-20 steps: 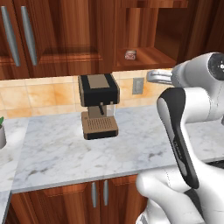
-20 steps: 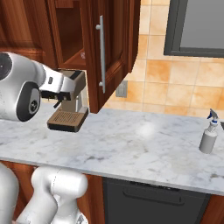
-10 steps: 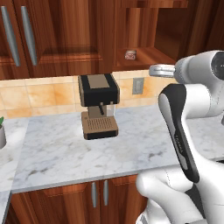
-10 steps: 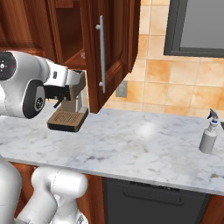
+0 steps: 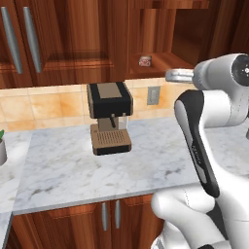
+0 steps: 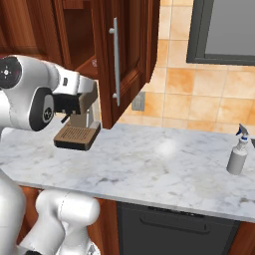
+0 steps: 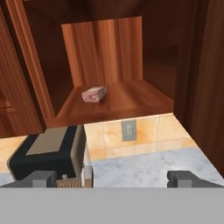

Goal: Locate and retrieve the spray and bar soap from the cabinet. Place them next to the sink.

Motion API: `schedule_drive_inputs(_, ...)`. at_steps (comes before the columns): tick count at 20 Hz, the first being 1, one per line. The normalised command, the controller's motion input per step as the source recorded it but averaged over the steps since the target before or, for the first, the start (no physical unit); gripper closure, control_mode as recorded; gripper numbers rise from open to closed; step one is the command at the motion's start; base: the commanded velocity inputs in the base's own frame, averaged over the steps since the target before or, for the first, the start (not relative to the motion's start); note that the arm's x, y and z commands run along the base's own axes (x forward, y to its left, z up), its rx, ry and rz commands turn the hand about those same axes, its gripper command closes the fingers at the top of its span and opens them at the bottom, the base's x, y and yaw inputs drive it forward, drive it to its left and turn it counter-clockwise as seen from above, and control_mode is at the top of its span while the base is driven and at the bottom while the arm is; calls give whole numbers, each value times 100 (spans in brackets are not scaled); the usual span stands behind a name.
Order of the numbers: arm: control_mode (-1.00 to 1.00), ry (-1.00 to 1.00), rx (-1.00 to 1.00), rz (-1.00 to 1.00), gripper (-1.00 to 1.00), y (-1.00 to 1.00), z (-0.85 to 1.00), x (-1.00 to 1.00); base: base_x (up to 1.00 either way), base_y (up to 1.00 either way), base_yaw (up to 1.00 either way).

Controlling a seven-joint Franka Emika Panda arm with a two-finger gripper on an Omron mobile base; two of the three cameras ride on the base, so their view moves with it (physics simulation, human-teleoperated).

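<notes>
The job looks about half done. The spray bottle (image 6: 237, 153) already stands upright on the marble counter (image 6: 164, 169), far out at 3 o'clock in the right base view, well apart from the coffee machine (image 5: 110, 117). Whether that spot is beside the sink I cannot tell, since no sink is plainly visible.

The bar of soap (image 7: 94, 93) is still to be fetched. It lies flat on the wooden shelf of the open cabinet (image 7: 131, 98), towards the shelf's 9 o'clock side in the hand view and a little back from the front edge. In the left base view the same small block (image 5: 144, 61) sits at about 12 o'clock, above and to the right of the coffee machine.

The gripper (image 7: 113, 177) is wide open and holds nothing; its two dark fingertips (image 7: 42, 177) stand far apart at 6 o'clock of the hand view, below the level of the shelf and well short of the soap (which lies up and slightly left of the line between them).

What remains, as I judge it: raise the hand to the shelf, close on the soap, bring it out past the open door (image 6: 127, 55) and set it down by the bottle.
</notes>
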Motion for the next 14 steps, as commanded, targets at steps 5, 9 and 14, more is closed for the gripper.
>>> schedule_drive_inputs(5, -100, -5, 0, 2, -100, -3, 16, 35, 0, 0, 0)
schedule_drive_inputs(9, -100, -4, 0, 1, -100, -2, 16, 36, 0, 0, 0)
schedule_drive_inputs(14, -100, -1, -1, 0, -100, -3, 13, 34, 0, 0, 0)
